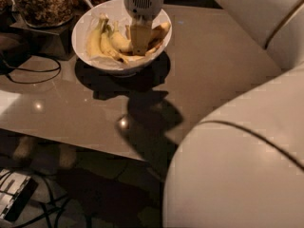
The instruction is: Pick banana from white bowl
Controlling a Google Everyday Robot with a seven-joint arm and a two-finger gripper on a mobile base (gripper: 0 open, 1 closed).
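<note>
The white bowl (pixel 90 56) stands on the grey table near its back left and holds several bananas. The plump pale yellow banana (pixel 94 41) lies along the bowl's left side with its stem up. A slimmer orange-tinged banana (pixel 159 32) lies at the right side. My gripper (pixel 138 45) reaches straight down into the middle of the bowl among the bananas, to the right of the pale banana.
A glass jar of brown nuts (pixel 42 4) stands behind the bowl at the left on a dark tray. A black cable (pixel 28 77) loops on the table's left. My large white arm (pixel 237 175) fills the lower right. The table's front edge (pixel 71 139) runs below.
</note>
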